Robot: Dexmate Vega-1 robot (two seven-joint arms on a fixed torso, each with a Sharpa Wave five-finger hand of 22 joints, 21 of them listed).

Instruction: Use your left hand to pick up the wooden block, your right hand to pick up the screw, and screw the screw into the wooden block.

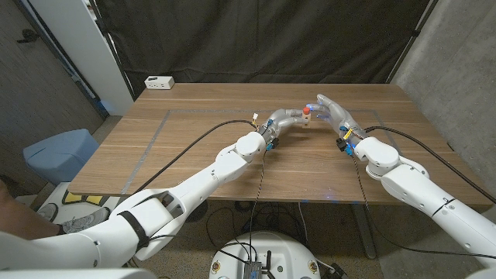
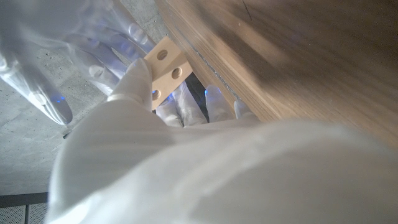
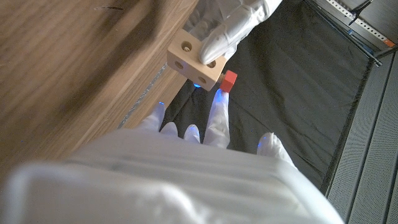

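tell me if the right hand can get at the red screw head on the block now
Probably yes: the right hand has its fingertips close to the red screw, beside the wooden block held by the left hand; nothing lies between.

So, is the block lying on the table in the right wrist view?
No. The block is held off the table by the left hand's fingers, with the red screw beside it.
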